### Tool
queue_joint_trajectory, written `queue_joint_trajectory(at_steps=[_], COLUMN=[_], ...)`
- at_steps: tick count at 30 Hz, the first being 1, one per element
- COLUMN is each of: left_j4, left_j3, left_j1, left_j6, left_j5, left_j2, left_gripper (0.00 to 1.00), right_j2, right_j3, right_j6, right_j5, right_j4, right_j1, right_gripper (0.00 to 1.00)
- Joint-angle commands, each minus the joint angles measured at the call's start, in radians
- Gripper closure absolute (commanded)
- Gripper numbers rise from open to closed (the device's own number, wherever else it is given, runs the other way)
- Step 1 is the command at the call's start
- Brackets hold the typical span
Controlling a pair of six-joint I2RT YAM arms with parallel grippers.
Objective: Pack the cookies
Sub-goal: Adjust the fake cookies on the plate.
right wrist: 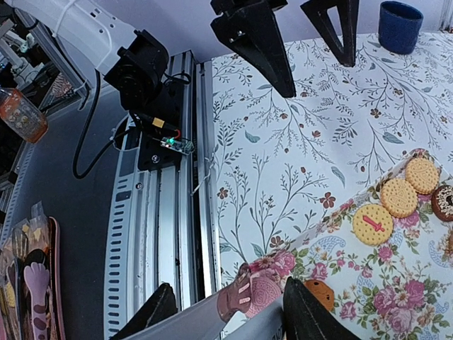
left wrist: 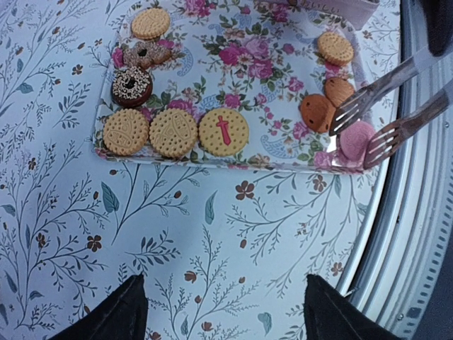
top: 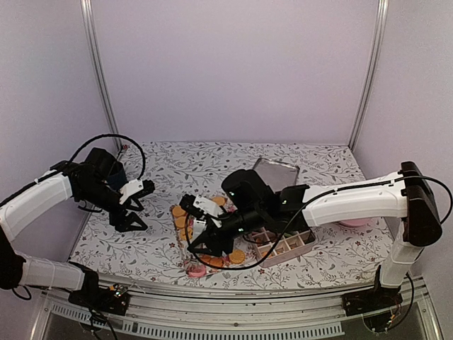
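Two arms flank the flowered tray (left wrist: 233,71). Left gripper (top: 131,221) hovers spread and empty, left of the cookies (left wrist: 173,132). Right gripper (top: 204,246), nearer, straddles the pink cookie (left wrist: 356,139) at the tray's near edge with its forks (left wrist: 396,131); I cannot tell whether it grips.

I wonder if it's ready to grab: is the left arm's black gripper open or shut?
Open. The left arm's black gripper has its fingers wide apart, with nothing between them.

Lab booth: aluminium frame (top: 95,78), blank walls (top: 233,71)
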Motion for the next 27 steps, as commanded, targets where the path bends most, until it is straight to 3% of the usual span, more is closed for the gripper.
queue_joint_trajectory(at_steps=[1, 27], left_j4=[0.013, 0.02], left_j3=[0.001, -0.01], left_j1=[0.008, 0.008], left_j6=[-0.01, -0.007], left_j5=[0.013, 0.014], left_j2=[0.002, -0.013], left_gripper=[0.24, 0.25], right_j2=[-0.026, -0.016], right_j3=[0.051, 0.033], right_j6=[0.0, 0.019], right_j5=[-0.011, -0.087], right_j4=[-0.061, -0.067], right_j1=[0.011, -0.006], right_gripper=[0.48, 0.47])
